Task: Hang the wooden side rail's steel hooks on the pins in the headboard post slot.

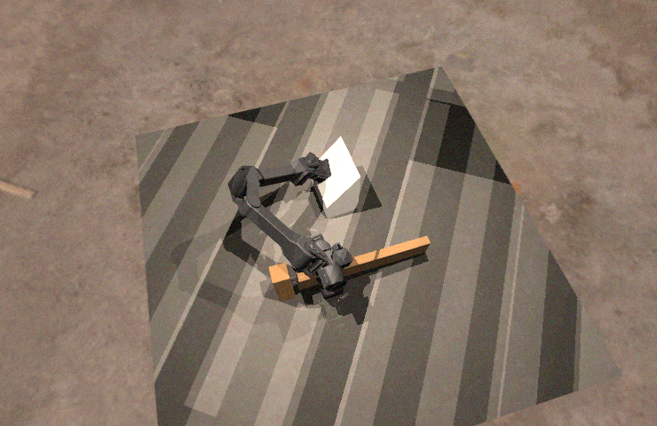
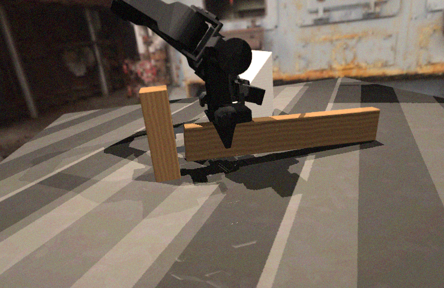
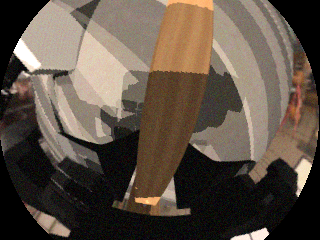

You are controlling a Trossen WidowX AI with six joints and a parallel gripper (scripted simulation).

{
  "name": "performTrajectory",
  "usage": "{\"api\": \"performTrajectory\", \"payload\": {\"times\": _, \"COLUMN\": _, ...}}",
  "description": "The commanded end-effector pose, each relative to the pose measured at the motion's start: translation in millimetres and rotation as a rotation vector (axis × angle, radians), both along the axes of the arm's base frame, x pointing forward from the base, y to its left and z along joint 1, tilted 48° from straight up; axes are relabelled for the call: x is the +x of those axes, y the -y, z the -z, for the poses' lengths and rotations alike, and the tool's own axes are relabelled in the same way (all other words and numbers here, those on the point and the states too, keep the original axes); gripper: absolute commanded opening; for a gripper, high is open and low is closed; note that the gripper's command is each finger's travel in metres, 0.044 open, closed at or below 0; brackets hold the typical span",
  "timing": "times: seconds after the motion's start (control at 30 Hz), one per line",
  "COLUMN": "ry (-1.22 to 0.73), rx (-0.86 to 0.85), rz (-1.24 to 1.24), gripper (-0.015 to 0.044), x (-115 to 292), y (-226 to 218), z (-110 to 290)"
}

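The wooden side rail (image 1: 399, 252) (image 2: 304, 132) (image 3: 175, 100) stands on edge. Its far end is down at the table, and its near end is raised a little above it. My gripper (image 1: 325, 279) (image 2: 227, 135) (image 3: 159, 132) is shut on the rail near its raised end, one finger on each side. The headboard post (image 1: 282, 283) (image 2: 160, 135) stands upright just beyond that end, with a narrow gap between the two woods. A small light grey patch shows in the gap in the exterior view, perhaps a hook. The pins, the slot and the hooks' seating cannot be made out.
A white block (image 1: 342, 173) (image 2: 262, 80) stands behind the rail, beside the arm's base. The arm (image 1: 273, 228) (image 2: 182, 25) reaches over the rail from behind. Dark shadows lie under the gripper and along the rail on the striped table top (image 1: 439, 341) (image 2: 399, 220).
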State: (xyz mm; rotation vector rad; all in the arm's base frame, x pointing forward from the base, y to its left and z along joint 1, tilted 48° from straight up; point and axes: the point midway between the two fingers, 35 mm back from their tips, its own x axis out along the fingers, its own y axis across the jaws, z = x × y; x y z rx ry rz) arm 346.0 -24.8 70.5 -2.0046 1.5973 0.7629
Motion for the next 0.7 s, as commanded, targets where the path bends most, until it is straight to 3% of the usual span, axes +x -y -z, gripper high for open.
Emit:
{"api": "performTrajectory", "payload": {"times": 0.0, "ry": 0.005, "rx": -0.003, "rz": -0.012, "gripper": 0.0, "x": 1.8, "y": -2.4, "z": -4.1}}
{"api": "performTrajectory", "payload": {"times": 0.67, "ry": 0.005, "rx": -0.003, "rz": -0.012, "gripper": 0.0, "x": 1.3, "y": -0.8, "z": -5.6}}
